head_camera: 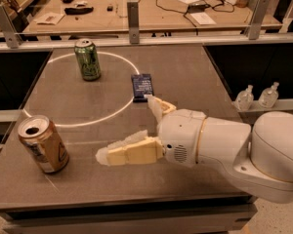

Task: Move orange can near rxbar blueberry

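Seeing gripper [124, 128] at lower centre of the frame, low over the tabletop [185, 77], fingers spread wide apart and pinching nothing. Reading one finger [129, 151] as pointing left toward the lower left of the frame, the other [157, 107] pointing up-frame with its tip just beside the near end of the blue snack bar [142, 86]; cannot tell whether touching. Noting white arm [244, 150] coming in from the lower right corner. Finding orange can [43, 144] at lower left of the frame, standing on its base near the tabletop's front-left edge, silver top with open pull-tab hole facing up, well apart from the gripper and not held. Placing the blue snack bar flat at centre frame, long side running up-frame, lying across the right side of a white circle [115, 112] marked on the tabletop. Spotting green can [88, 59] upright at upper left, inside that circle near its far edge. Putting orange can outside the circle, well apart from the snack bar. Also seeing two small clear bottles [256, 96] at right edge on a lower ledge, off the tabletop.
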You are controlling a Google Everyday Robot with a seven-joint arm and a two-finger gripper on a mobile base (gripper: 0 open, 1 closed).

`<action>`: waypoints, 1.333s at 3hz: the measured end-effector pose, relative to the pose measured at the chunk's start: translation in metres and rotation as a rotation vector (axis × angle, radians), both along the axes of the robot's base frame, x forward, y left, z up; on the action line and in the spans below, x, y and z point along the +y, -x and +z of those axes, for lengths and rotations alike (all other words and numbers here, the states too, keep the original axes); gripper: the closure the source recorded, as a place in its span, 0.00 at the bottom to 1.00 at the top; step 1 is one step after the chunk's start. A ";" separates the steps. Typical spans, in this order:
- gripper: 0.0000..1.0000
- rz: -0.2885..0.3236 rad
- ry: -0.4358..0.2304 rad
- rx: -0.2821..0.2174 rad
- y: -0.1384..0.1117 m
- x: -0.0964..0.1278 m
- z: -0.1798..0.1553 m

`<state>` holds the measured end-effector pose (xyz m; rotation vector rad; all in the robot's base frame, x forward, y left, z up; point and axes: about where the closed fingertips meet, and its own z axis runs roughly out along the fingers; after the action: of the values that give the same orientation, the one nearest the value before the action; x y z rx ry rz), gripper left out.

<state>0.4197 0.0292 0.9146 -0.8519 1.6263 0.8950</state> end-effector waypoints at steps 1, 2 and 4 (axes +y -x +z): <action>0.00 0.004 0.004 -0.002 0.001 0.002 0.001; 0.00 0.001 -0.013 0.015 0.013 0.025 0.004; 0.00 0.042 -0.055 -0.003 0.031 0.103 0.002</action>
<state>0.3885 0.1321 0.9167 -0.8520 1.5790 0.9628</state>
